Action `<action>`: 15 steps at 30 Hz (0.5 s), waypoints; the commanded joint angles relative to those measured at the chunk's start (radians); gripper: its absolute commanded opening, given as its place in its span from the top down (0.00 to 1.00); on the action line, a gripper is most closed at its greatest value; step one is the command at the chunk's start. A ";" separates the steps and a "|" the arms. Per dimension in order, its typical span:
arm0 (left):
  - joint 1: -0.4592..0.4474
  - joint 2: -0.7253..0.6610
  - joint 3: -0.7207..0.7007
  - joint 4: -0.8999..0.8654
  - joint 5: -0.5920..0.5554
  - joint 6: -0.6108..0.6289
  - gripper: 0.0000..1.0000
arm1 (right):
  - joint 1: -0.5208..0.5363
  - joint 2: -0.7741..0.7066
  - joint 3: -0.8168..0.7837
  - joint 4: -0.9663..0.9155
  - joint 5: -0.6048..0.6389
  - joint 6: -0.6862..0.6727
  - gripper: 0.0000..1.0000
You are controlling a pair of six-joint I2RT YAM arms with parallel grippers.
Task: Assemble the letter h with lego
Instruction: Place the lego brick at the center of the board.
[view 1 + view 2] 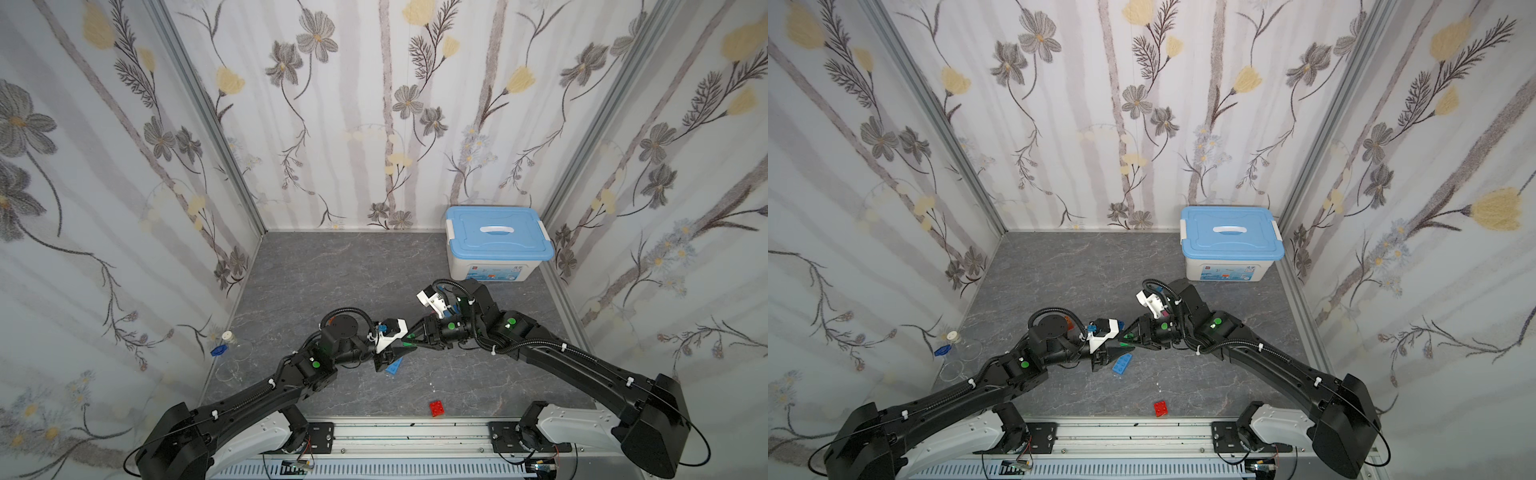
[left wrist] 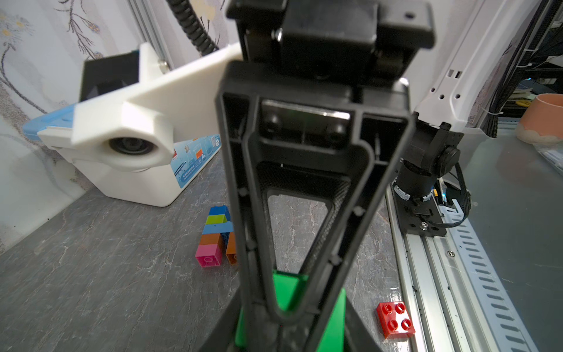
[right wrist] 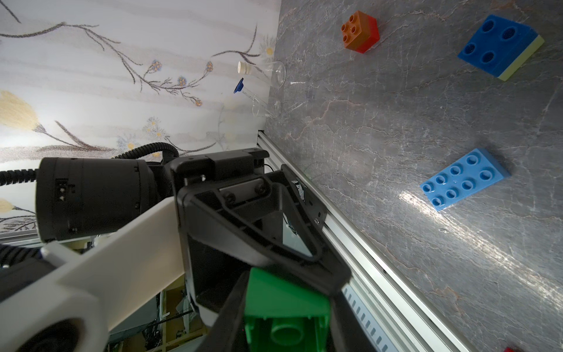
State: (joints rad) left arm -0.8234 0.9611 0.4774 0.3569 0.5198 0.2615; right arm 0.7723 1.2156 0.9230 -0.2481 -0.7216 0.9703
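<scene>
Both grippers meet above the middle of the table on one green lego brick point(image 1: 410, 336) point(image 1: 1126, 336). My right gripper point(image 1: 412, 340) point(image 3: 283, 323) is shut on the green brick point(image 3: 286, 298), hollow underside toward its camera. My left gripper point(image 1: 400, 348) point(image 2: 291, 335) comes from the opposite side, and its jaws lie against the green brick point(image 2: 288, 292). A lying stack of blue, lime, light-blue, orange and pink bricks point(image 2: 214, 237) rests near the box. A long light-blue brick point(image 1: 394, 368) point(image 3: 463, 179) lies under the grippers.
A red brick point(image 1: 436, 408) point(image 2: 395, 318) sits by the front rail point(image 1: 395, 432). An orange-on-red brick point(image 3: 361, 32) and a blue brick point(image 3: 499, 45) lie further back. The white box with blue lid point(image 1: 496, 245) stands back right. Glass flasks point(image 1: 232, 349) stand at the left wall.
</scene>
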 commanded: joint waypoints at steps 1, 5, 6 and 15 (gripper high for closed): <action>0.002 -0.035 -0.013 0.092 -0.040 -0.009 0.55 | 0.002 0.011 0.003 -0.028 -0.016 -0.010 0.72; 0.000 -0.073 -0.034 0.098 -0.072 -0.008 0.55 | 0.001 0.013 0.003 -0.026 -0.012 -0.007 0.72; 0.000 -0.076 -0.039 0.106 -0.068 -0.008 0.56 | 0.002 0.014 0.003 -0.028 -0.013 -0.007 0.72; 0.000 -0.030 -0.019 0.069 -0.044 0.021 0.64 | 0.003 0.018 0.003 -0.005 -0.019 0.002 0.72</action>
State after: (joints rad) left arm -0.8246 0.9218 0.4515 0.3935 0.5014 0.2623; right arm 0.7712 1.2343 0.9234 -0.2749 -0.7067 0.9703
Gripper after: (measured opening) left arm 0.356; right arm 0.326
